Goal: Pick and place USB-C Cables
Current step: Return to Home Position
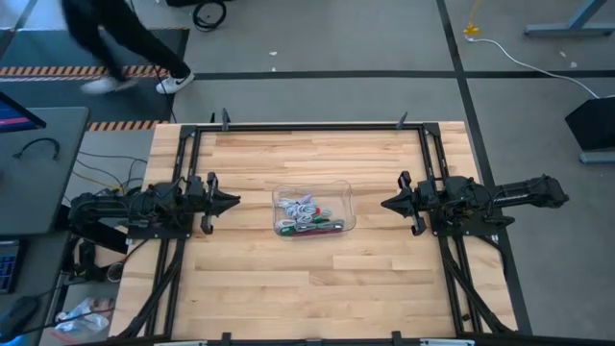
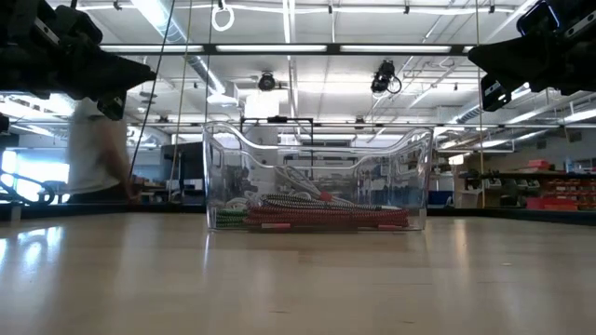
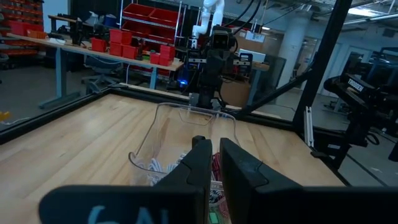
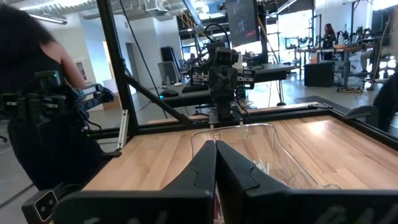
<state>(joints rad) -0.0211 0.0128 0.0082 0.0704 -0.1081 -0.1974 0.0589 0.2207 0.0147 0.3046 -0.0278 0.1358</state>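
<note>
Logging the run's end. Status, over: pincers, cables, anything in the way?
Left pincer shut, empty, left of the clear bin. Right pincer shut, empty, right of it. USB-C cables inside bin. Nothing between pincers and bin.

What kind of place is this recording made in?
Probably a robotics laboratory or workshop: red plastic storage bins stand behind a long workbench, and long strip lights hang under an open ceiling with bare pipes.

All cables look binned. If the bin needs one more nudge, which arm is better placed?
Right, marginally. The left gripper and right gripper both hover empty, pointing at the clear bin from opposite sides; the right one looks slightly nearer its wall. Little to choose.
</note>
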